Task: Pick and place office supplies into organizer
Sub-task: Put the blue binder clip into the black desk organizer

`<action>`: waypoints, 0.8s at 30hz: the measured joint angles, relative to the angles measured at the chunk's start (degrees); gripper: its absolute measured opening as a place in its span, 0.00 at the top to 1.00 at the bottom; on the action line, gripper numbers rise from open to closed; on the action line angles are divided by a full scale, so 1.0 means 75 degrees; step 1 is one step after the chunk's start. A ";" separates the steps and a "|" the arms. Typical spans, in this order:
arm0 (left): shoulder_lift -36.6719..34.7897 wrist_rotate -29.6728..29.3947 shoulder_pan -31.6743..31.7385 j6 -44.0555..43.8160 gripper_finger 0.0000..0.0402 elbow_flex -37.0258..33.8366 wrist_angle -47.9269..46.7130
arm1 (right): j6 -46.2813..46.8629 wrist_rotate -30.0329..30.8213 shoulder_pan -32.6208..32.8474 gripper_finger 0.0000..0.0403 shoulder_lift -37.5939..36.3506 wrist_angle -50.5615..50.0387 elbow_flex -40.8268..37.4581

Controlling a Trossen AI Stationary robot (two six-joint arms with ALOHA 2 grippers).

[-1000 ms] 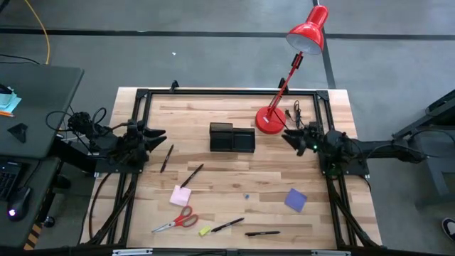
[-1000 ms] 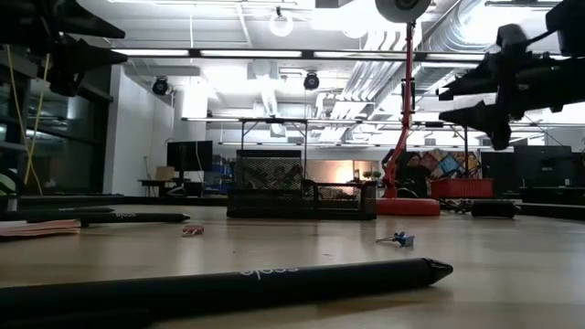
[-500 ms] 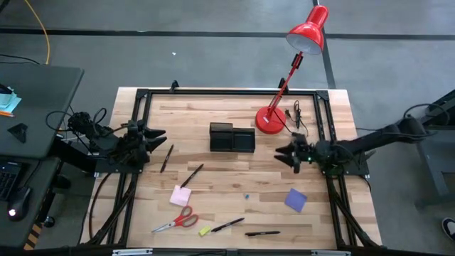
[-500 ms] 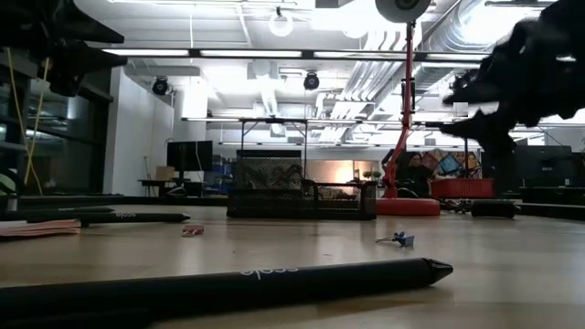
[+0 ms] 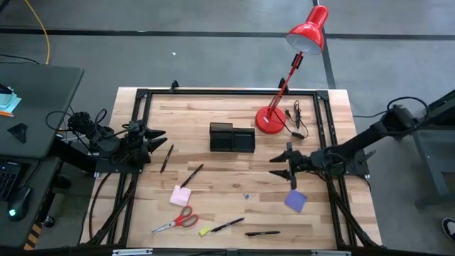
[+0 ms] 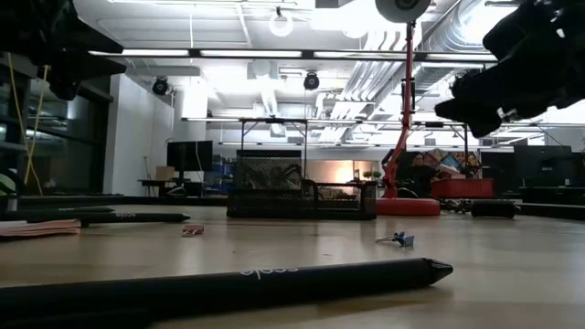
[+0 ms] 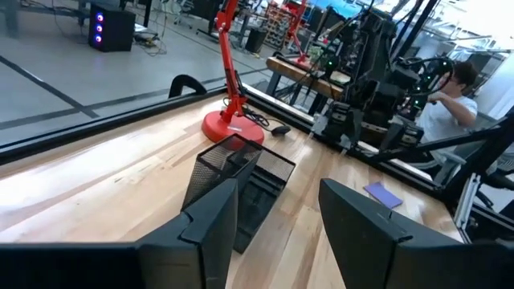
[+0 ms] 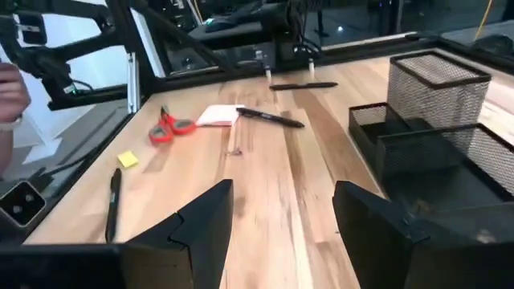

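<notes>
While apart from the organizer point(image 5: 232, 137), right end effector point(image 5: 274, 166) over bare wood.

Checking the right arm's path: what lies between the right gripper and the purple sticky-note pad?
High view: nothing but bare wooden tabletop. The open right gripper hovers just beyond the purple square sticky-note pad, toward the red lamp.

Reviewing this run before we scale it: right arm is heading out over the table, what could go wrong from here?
1. The right pincer is empty and open, between the organizer and the purple pad; a flat pad may be hard to pinch.
2. The red lamp stands right beside the organizer, so a drop-off approach could clip it.
3. The tiny blue piece is easy to sweep aside.
</notes>
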 joint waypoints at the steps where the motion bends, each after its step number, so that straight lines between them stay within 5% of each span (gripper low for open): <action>1: 0.0000 0.0000 -0.0002 -0.0001 0.58 0.0000 -0.0004 | -0.0074 -0.0169 -0.0003 0.49 0.0200 0.0066 0.0098; 13: 0.0000 0.0431 -0.0001 -0.0010 0.58 0.0000 -0.0023 | -0.1264 -0.2504 0.0176 0.49 0.2999 0.0440 0.1976; 24: 0.0001 0.0459 0.0000 -0.0010 0.58 0.0000 -0.0019 | 0.0541 -0.2102 0.0173 0.49 0.4927 -0.0495 0.3874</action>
